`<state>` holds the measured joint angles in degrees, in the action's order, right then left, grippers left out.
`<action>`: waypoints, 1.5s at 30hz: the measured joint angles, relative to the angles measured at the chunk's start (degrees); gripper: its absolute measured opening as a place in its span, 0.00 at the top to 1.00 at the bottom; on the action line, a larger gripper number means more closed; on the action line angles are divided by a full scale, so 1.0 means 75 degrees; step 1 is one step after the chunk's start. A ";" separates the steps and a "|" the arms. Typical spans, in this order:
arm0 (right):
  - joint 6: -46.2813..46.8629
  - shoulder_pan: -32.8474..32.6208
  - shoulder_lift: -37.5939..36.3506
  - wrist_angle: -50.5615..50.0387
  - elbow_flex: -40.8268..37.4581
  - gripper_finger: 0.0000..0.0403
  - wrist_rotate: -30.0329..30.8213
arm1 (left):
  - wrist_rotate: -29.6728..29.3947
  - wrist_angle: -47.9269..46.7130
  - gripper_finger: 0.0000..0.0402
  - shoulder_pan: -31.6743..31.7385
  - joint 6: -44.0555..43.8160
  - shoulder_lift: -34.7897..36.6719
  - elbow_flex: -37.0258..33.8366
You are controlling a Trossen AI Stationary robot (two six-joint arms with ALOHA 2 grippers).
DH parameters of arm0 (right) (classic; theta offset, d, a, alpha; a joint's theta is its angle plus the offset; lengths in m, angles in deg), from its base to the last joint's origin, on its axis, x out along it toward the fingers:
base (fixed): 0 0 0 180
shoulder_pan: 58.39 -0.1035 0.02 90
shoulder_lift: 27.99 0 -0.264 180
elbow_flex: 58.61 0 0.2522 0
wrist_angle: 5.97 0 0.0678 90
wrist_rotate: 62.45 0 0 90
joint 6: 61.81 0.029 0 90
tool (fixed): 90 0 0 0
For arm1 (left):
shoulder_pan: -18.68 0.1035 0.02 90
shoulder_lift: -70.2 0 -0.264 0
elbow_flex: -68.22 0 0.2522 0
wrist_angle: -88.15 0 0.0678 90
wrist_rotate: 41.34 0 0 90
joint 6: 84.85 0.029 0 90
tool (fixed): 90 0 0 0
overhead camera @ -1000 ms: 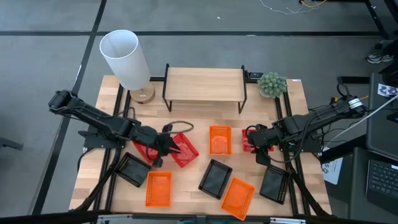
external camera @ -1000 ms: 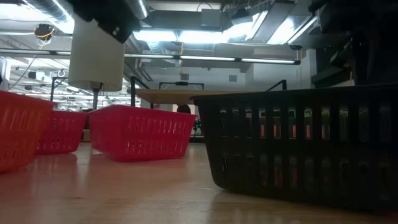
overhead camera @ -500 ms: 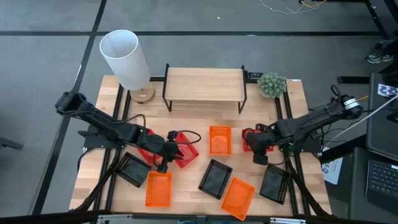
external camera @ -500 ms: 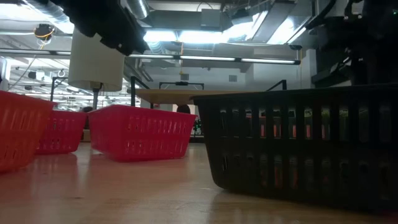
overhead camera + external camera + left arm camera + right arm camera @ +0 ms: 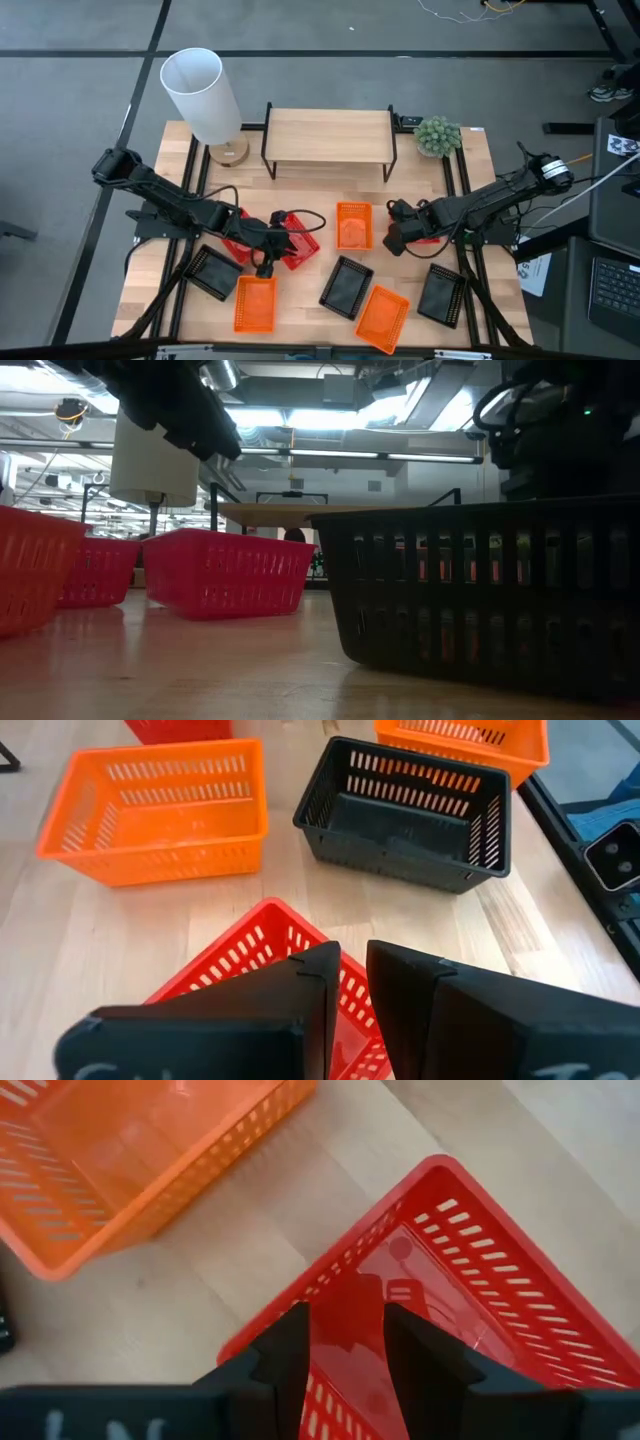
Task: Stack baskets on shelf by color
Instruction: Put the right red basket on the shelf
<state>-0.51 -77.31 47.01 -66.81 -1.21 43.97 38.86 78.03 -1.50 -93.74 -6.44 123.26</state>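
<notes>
The light-wood shelf (image 5: 330, 135) stands at the table's far middle with nothing on it. Two red baskets (image 5: 300, 240) (image 5: 238, 235) lie left of centre, and a third red basket (image 5: 420, 222) lies at the right. My left gripper (image 5: 348, 990) hovers over the red basket (image 5: 255, 955) left of centre, fingers a narrow slit apart. My right gripper (image 5: 345, 1330) is open over the right red basket (image 5: 470, 1280); one finger stands over its rim and the other over its inside. Orange baskets (image 5: 353, 225) (image 5: 255, 303) (image 5: 382, 315) and black baskets (image 5: 212, 272) (image 5: 346, 287) (image 5: 441, 295) sit on the tabletop.
A white cylinder lamp (image 5: 205, 95) stands at the far left and a small green plant (image 5: 438, 135) at the far right, one on each side of the shelf. A black basket (image 5: 480, 590) fills the low view's right half. Cables trail across the red baskets by the left arm.
My right gripper has come down toward the right red basket, moved a little toward the table's left and rolled its wrist. My left gripper has sunk a little and reached farther over the red baskets. No basket has moved.
</notes>
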 joint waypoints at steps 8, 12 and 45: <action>0.0494 0.0132 0.0135 0.0366 -0.0003 0.68 0.0062 | -0.0017 -0.0012 0.88 -0.0001 0.0000 0.0000 0.0000; 0.0853 0.0267 0.0151 0.0427 -0.0003 0.68 0.0071 | -0.0017 -0.0015 0.88 -0.0001 0.0000 0.0000 0.0000; 0.0597 0.0385 0.1286 0.0461 0.0632 0.68 -0.0397 | -0.0011 -0.0023 0.88 0.0000 0.0002 0.0006 0.0000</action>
<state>3.96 -74.43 56.65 -63.36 3.53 40.99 38.77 77.85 -1.50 -93.72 -6.40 123.26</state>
